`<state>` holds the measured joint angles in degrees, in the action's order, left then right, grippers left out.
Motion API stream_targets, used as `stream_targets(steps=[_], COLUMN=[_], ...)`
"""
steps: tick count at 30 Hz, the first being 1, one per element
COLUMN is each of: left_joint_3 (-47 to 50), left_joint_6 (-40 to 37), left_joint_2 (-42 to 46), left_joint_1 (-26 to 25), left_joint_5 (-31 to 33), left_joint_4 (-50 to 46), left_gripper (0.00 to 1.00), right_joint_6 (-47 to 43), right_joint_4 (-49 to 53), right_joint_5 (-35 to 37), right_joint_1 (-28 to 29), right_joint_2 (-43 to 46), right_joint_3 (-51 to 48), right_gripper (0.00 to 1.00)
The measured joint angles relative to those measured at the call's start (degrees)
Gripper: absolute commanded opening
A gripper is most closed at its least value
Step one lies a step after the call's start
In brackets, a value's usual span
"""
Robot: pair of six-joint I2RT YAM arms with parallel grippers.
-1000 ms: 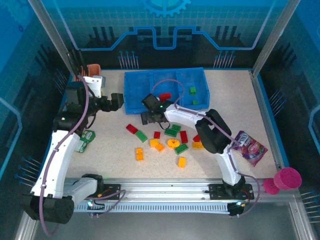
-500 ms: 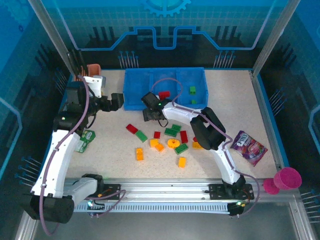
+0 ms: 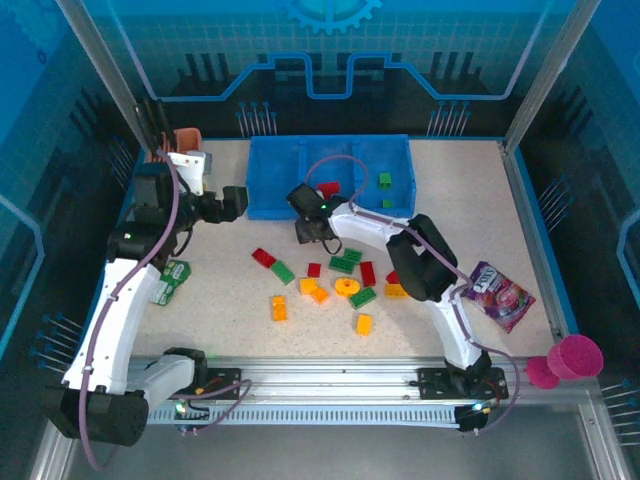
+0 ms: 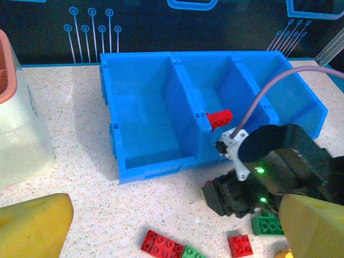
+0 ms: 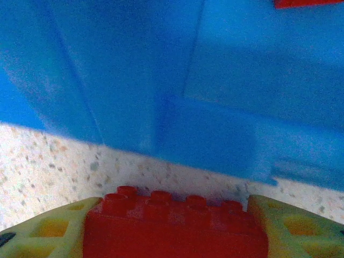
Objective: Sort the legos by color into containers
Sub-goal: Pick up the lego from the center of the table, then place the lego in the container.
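The right gripper point(image 3: 307, 229) is sitting just in front of the near wall of the blue tray point(image 3: 330, 144), level with the divider between its left and middle compartments. Its two yellow-green fingers point(image 5: 45, 228) are standing about half open on a red brick point(image 5: 174, 228), studs up, and are pressing on both of its ends; the brick is facing the tray's near wall across a strip of bare table. A second red brick point(image 4: 219, 118) is lying inside the tray's middle compartment, against its near wall. Two green bricks point(image 3: 385, 180) are lying in the tray's right compartment. The left compartment point(image 4: 142, 118) is showing a bare blue floor. The left gripper point(image 3: 236, 203) is hovering just beside the tray's left end, with its yellow fingers point(image 4: 32, 226) standing wide apart and holding nothing. The remaining legos are lying scattered on the table on the near side of the tray, among them a red flat brick point(image 3: 263, 257), a green brick point(image 3: 346, 262), a round yellow piece point(image 3: 346, 287) and an orange brick point(image 3: 279, 307). A purple packet point(image 3: 497, 295) is lying well apart from the tray, toward its near right.
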<state>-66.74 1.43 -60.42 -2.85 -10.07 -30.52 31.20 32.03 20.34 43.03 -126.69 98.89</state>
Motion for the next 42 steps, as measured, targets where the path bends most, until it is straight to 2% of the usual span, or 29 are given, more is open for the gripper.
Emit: stream_targets(steps=[5, 8, 15, 21, 30, 42], left_joint_3=[0.0, 0.0, 0.0, 0.0, 0.0, 0.0], left_joint_6=[0.0, 0.0, 0.0, -0.1, -0.1, -0.1], left_joint_2=[-0.9, -1.0, -1.3, -1.5, -1.7, -2.2], left_joint_1=[0.0, 0.0, 0.0, 0.0, 0.0, 0.0], left_joint_5=[0.0, 0.2, 0.3, 0.3, 0.4, 0.4], left_joint_4=[0.0, 0.0, 0.0, 0.0, 0.0, 0.0], left_gripper=[0.99, 0.99, 0.99, 0.99, 0.99, 0.99], right_joint_6=[-3.4, -5.4, -8.6, -9.9, -10.3, -10.9], right_joint_4=[0.7, -0.4, -0.5, 1.6, 2.9, 3.1], right_joint_5=[1.7, 2.2, 2.0, 1.6, 0.5, -1.2], right_joint_1=[-1.4, -3.7, -8.0, -8.8, -10.5, -11.1], right_joint_2=[7.1, 7.8, 0.2, -7.4, -8.9, -9.4], right_joint_3=[0.3, 4.0, 15.9, 23.1, 25.9, 27.5], right_gripper=[0.48, 0.49, 0.5, 0.56, 0.68, 0.77])
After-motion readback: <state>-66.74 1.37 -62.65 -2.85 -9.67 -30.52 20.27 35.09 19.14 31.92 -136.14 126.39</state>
